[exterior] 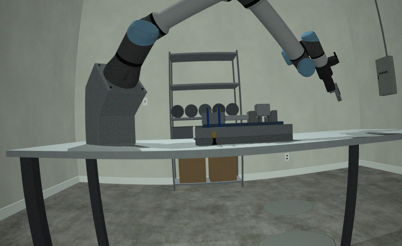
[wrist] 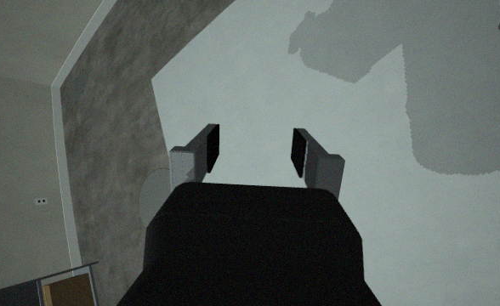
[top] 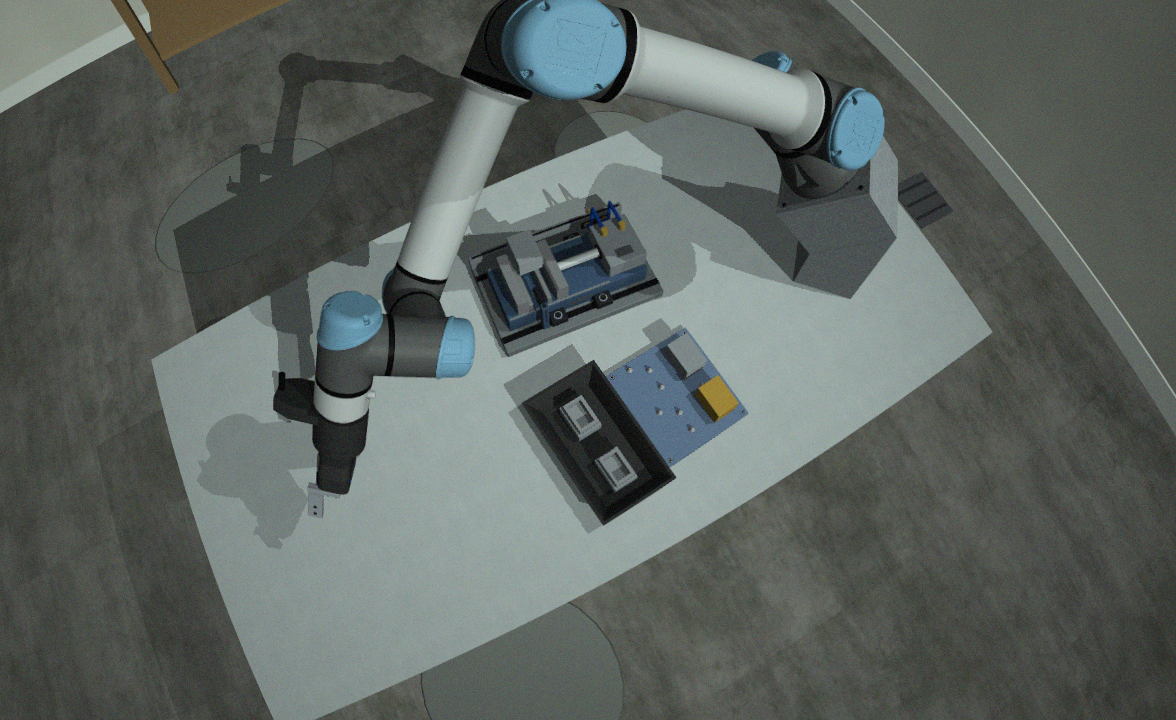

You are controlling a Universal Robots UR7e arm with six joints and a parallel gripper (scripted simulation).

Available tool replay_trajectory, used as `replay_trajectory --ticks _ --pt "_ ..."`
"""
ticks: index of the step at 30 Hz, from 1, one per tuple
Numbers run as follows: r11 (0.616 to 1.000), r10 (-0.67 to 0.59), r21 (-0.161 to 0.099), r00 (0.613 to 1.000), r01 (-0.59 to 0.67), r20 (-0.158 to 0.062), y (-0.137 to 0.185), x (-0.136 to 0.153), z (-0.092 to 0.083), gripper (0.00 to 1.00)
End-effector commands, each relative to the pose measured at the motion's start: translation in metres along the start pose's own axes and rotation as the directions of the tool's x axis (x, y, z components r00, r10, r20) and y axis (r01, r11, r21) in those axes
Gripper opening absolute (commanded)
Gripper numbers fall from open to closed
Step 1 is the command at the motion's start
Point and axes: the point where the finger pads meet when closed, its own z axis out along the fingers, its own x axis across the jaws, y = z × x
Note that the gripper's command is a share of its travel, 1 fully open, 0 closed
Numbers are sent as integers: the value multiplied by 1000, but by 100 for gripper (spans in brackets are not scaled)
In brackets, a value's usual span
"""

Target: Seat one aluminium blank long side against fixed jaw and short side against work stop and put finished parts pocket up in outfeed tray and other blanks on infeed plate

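Observation:
My gripper (top: 316, 503) is open and empty, high above the table's far left part, well away from the vise; it also shows in the side view (exterior: 338, 95) and in the wrist view (wrist: 254, 146). The vise (top: 565, 273) stands mid-table. A light grey block (top: 525, 253) sits near its hose-free end and rises above the jaws in the side view (exterior: 262, 109); I cannot tell how it rests. The blue infeed plate (top: 674, 394) carries one aluminium blank (top: 686, 353) and one brass blank (top: 716, 396), both flat. The black outfeed tray (top: 596, 438) holds two finished parts (top: 579, 417) (top: 616, 468), pockets up.
The arm's grey pedestal (top: 829, 237) stands at the table's back right. A grey box (exterior: 386, 74) hangs from a cable to the right of my gripper in the side view. A shelf rack (exterior: 203, 119) stands behind the table.

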Motion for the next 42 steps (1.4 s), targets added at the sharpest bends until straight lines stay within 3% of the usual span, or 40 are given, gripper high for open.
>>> replay_trajectory --ticks 1,3,5,8,19,22,25,32,37,39,42 --pt "998 1 -61 999 -3 -33 58 -7 -11 100" --pt "996 -3 -86 999 -2 -49 81 -9 -15 100" --pt "996 -3 -86 999 -2 -49 81 -9 -15 100" --pt "991 -15 -137 997 4 -82 130 -11 -25 100" --pt "967 -78 -252 983 34 -169 250 -5 -67 100" --pt "965 -86 -261 981 37 -177 261 -3 -72 100" --pt "953 -122 -299 970 55 -209 304 5 -94 100" --pt "932 -191 -352 947 92 -258 371 25 -134 100" --pt "914 -249 -385 924 125 -291 415 46 -167 100" --pt "914 -249 -385 924 125 -291 415 46 -167 100" --pt "902 -291 -405 904 151 -312 443 62 -191 100"
